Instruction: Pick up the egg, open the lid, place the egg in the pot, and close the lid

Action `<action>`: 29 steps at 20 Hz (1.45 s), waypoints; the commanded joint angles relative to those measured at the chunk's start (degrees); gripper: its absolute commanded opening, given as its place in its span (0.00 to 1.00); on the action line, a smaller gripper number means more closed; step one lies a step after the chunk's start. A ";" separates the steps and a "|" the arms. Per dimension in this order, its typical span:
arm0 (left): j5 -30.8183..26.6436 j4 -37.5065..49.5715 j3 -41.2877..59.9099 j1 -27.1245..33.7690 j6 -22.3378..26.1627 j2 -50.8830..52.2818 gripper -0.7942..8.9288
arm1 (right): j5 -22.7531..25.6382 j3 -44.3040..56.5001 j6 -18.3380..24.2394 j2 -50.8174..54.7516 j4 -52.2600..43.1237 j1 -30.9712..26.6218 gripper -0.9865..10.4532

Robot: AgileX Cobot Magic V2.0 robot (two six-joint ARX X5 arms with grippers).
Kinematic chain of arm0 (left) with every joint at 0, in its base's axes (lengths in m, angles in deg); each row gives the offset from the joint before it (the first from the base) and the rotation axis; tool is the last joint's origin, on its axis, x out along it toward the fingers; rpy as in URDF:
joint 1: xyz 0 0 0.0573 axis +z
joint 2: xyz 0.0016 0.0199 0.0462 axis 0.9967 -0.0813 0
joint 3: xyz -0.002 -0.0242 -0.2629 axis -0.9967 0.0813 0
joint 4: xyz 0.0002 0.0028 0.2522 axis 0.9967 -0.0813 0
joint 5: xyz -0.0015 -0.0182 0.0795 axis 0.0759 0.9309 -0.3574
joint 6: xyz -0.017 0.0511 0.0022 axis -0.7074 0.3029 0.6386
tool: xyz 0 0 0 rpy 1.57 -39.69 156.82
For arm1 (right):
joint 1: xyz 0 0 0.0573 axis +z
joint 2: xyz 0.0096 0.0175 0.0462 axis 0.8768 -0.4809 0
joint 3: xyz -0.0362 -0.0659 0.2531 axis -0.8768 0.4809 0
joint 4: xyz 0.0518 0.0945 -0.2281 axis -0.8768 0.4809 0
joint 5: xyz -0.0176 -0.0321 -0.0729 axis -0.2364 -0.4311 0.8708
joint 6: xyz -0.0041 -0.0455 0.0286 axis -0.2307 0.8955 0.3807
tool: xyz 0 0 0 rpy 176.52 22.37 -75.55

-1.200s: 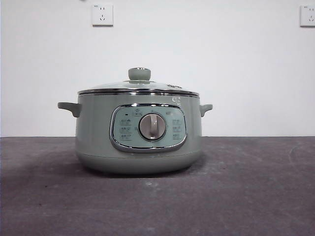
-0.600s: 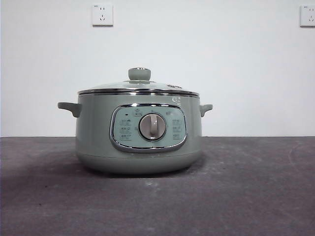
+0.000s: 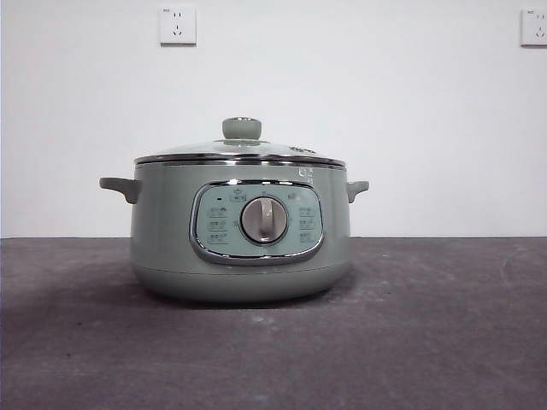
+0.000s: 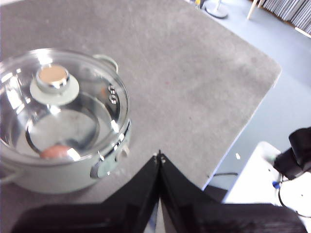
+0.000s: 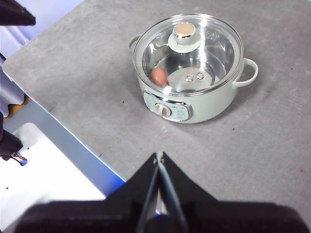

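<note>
Now, lid: domed glass, chrome rim, sat closed on round green pot.
Egg: smooth, oval, inside.
Left end effector: closed, empty.
Right end effector: closed, empty.
Change: both grippers closed, left one rose and shifted.

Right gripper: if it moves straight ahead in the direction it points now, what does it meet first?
Probably bare table in front of the pot; the shut right gripper aims that way, though depth is unclear.

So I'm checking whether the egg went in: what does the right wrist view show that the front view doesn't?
Of the two, only the right wrist view shows the egg, lying inside the pot under the glass, and the right gripper, jaws shut, holding nothing, away from the pot. Only the front view shows the wall sockets. Both show the pot with the lid seated on it and the control dial.
</note>
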 commanded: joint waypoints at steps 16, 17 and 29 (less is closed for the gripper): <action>-22.64 46.77 39.74 25.44 8.07 32.48 0.08 | 0.07 0.04 -0.33 0.07 0.87 0.11 0.09; -22.60 48.13 44.00 26.08 8.04 35.19 0.08 | 0.07 0.04 -0.33 0.07 0.87 0.11 0.09; -24.04 48.39 75.34 30.69 7.13 53.42 0.08 | 0.09 0.04 -0.33 0.07 0.87 0.11 0.09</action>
